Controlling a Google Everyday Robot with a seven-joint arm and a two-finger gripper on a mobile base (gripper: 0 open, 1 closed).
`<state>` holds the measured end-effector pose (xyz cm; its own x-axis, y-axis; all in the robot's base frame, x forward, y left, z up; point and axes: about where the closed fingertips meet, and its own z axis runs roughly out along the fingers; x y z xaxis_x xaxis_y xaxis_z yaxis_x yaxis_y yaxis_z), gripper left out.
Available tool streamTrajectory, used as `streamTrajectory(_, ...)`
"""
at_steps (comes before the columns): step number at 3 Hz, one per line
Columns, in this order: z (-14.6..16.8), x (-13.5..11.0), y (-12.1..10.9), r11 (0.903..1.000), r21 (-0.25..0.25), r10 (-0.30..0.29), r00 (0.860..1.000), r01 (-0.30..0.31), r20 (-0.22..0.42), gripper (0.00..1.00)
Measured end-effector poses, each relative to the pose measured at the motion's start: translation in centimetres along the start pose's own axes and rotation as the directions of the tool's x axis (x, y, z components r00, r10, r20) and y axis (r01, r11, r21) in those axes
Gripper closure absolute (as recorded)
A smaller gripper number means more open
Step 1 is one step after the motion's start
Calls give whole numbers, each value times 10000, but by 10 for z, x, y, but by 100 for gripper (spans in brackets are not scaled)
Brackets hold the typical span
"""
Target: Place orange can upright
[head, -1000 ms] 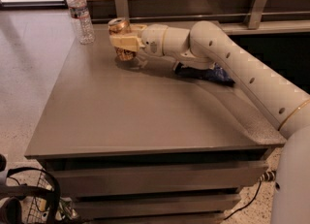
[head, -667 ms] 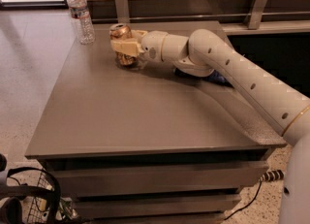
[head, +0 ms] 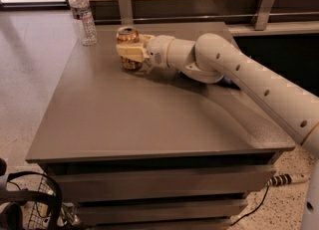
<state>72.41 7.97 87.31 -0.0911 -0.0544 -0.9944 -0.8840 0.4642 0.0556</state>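
A grey table (head: 149, 124) fills the scene, with a white robot arm (head: 249, 74) reaching across it from the table's right side toward its far left area. A clear water bottle (head: 82, 15) stands upright at the table's far left corner. The orange can (head: 127, 36) stands upright near the table's far edge, just right of the bottle, its silver top facing up. The gripper (head: 128, 52) is around the can's middle, fingers opening to release it, just above the tabletop.
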Motion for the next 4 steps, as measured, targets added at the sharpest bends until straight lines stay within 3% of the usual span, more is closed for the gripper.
streamTrajectory(2,1,0,1,10000,-25,0,10000,0,1,34)
streamTrajectory(3,4,0,4,10000,-86,0,10000,0,3,3)
streamTrajectory(4,5,-1,5,9999,-104,0,10000,0,4,0)
